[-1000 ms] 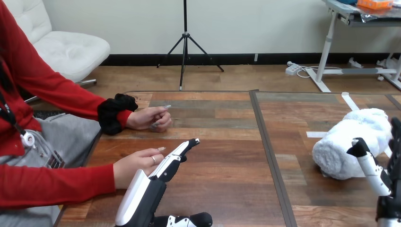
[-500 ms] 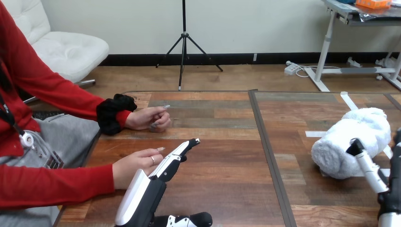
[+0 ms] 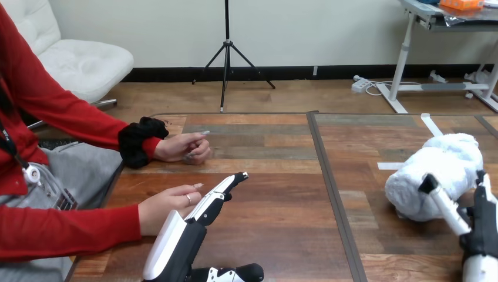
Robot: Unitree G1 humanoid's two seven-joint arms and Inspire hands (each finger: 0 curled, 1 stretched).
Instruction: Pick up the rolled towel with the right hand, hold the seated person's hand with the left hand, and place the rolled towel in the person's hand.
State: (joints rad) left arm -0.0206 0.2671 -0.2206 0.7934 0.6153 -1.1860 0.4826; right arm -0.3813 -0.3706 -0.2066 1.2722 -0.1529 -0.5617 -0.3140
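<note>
Lying on the right of the tabletop, rolled towel: long axis diagonal, one end pointing near-left, the other far-right. Right robot hand at its near side, released, fingers straight, thumb overlapping the towel; contact unclear. Left robot hand released, fingers extended, against the person's hand.

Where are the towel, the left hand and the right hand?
towel (image 3: pixel 447 157): head view, on the roll's side.
left hand (image 3: pixel 170 238): head view, on its white back shell.
right hand (image 3: pixel 480 226): head view, on its black middle part.
</note>
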